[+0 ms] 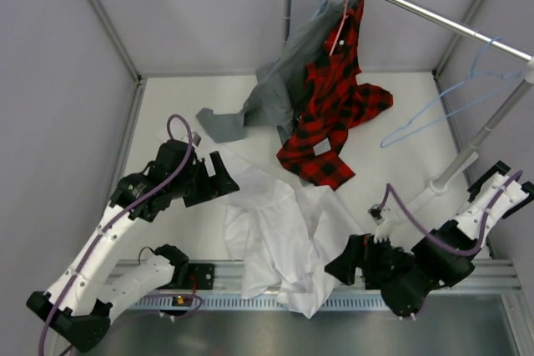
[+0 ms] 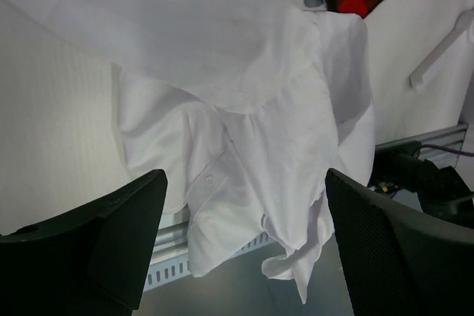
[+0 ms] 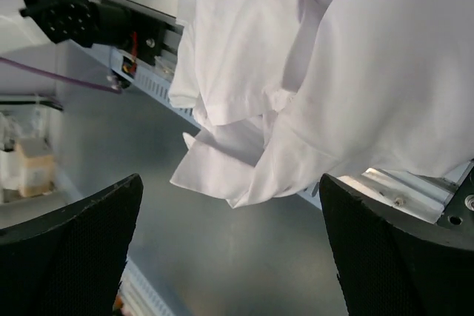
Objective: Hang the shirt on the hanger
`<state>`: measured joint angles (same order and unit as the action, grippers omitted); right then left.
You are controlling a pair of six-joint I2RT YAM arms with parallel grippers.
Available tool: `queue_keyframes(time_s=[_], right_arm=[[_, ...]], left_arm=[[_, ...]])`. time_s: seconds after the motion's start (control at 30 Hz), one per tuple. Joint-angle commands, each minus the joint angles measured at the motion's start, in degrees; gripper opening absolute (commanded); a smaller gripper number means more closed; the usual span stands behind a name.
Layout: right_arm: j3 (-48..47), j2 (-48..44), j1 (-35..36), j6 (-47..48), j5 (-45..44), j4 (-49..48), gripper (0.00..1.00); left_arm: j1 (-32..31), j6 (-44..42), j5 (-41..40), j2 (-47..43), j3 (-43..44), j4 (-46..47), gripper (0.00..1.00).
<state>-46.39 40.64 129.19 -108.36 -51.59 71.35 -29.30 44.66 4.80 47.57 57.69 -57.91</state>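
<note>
Shirt (image 1: 284, 239) is lying crumpled on the white table (image 1: 167, 114), and we are seeing its lower part hanging over the metal rail (image 1: 467, 277) at the near edge. Grey walls (image 1: 67, 81) are enclosing the table. The hanger (image 1: 442, 106) is hanging from the rack bar (image 1: 417, 6) at the far right, well apart from the shirt. We are holding the left gripper (image 2: 244, 234) and the right gripper (image 3: 229, 249) spread wide, gripping nothing.
</note>
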Motion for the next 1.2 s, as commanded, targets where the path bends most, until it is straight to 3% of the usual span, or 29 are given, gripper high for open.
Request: queue_keyframes(time_s=[0.0,0.13,0.23,0.33,0.5,0.63,0.73,0.77,0.8,0.87,0.9,0.97,1.07,1.1,1.17], right_arm=[[-0.10,-2.94,-1.56,-13.20,-0.01,9.32,0.98],[-3.26,2.50,-6.39,-8.73,6.06,14.43,0.91],[-3.44,7.67,-12.71,3.03,10.27,10.05,0.81],[-2.74,12.77,-25.34,20.22,13.27,3.29,0.80],[0.59,15.69,-40.40,41.89,19.49,-20.66,0.73],[-0.01,20.95,-48.21,53.21,24.24,-28.45,0.73],[-0.01,25.52,-50.52,55.88,27.77,-30.66,0.72],[0.16,26.32,-51.05,55.89,28.12,-30.66,0.67],[0.33,26.85,-51.14,55.71,28.30,-30.57,0.49],[1.04,26.60,-51.14,53.78,28.13,-30.39,0.29],[1.30,26.07,-51.14,53.34,27.69,-30.39,0.16],[1.39,24.05,-51.14,52.20,26.73,-29.52,0.02],[-0.19,21.41,-51.05,50.79,23.83,-25.67,0.00],[-0.54,20.80,-51.14,50.27,22.34,-24.43,0.00],[-0.98,18.87,-51.14,49.12,21.36,-22.58,0.00]], left_arm=[[-0.49,-6.95,10.92,4.62,4.27,7.63,0.92],[-10.73,-8.72,7.08,9.37,7.26,7.46,0.91],[-21.62,-7.49,0.49,12.71,7.96,7.37,0.90],[-28.25,-5.13,-7.06,14.39,5.95,6.85,0.89],[-28.36,-0.81,-5.34,12.55,-0.81,6.93,0.86],[-29.06,0.95,1.43,12.37,-3.81,7.63,0.86],[-29.24,1.74,4.24,12.98,-7.05,9.04,0.90],[-29.32,2.09,4.43,13.94,-7.76,10.17,0.91],[-29.50,2.79,4.52,14.47,-8.47,10.97,0.92],[-29.50,3.50,3.91,15.53,-10.31,14.03,0.91],[-29.41,3.85,3.56,16.49,-10.49,15.01,0.88],[-29.41,4.11,0.94,17.72,-9.80,16.07,0.81],[-29.41,4.82,-4.16,20.71,-8.30,16.25,0.59],[-29.41,4.90,-4.62,22.46,-8.12,16.95,0.45],[-29.41,5.43,-7.60,24.40,-7.77,17.48,0.42]])
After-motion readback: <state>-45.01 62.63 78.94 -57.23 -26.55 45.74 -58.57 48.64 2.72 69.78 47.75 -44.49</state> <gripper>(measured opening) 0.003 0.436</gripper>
